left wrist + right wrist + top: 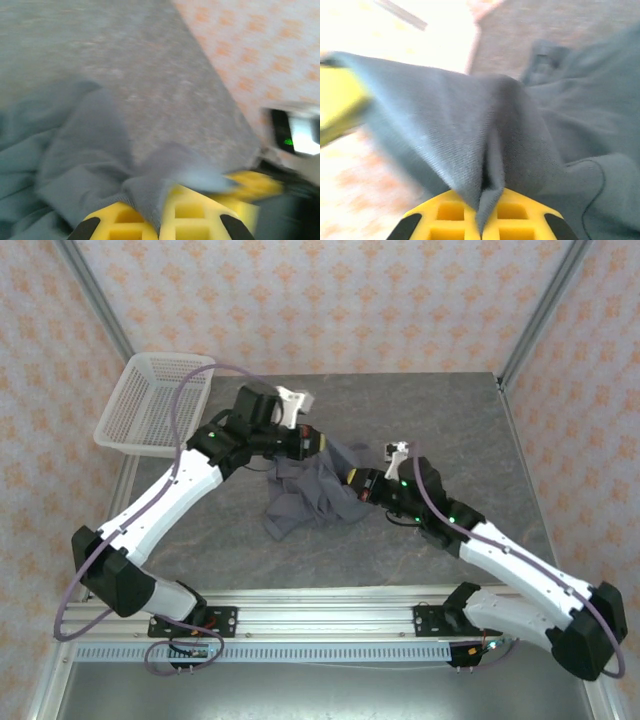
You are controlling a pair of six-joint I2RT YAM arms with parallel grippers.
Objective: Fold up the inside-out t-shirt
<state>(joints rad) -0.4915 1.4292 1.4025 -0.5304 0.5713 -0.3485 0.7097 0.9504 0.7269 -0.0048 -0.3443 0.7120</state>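
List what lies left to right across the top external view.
White mesh basket → left end effector → right end effector. The grey t-shirt overlaps both end effectors, so it has no clear place.

Both wrist views are motion-blurred. On the left gripper (159,219) and right gripper (481,220) we see the yellow fingers cut off by the bottom edge, and the pinched t-shirt (470,130) fold covers the pad gaps. Smeared yellow shape (337,107) at the left edge: can't identify. In the top view both sets of fingertips show above the bunched cloth, and we can't tell sleeves from hem.
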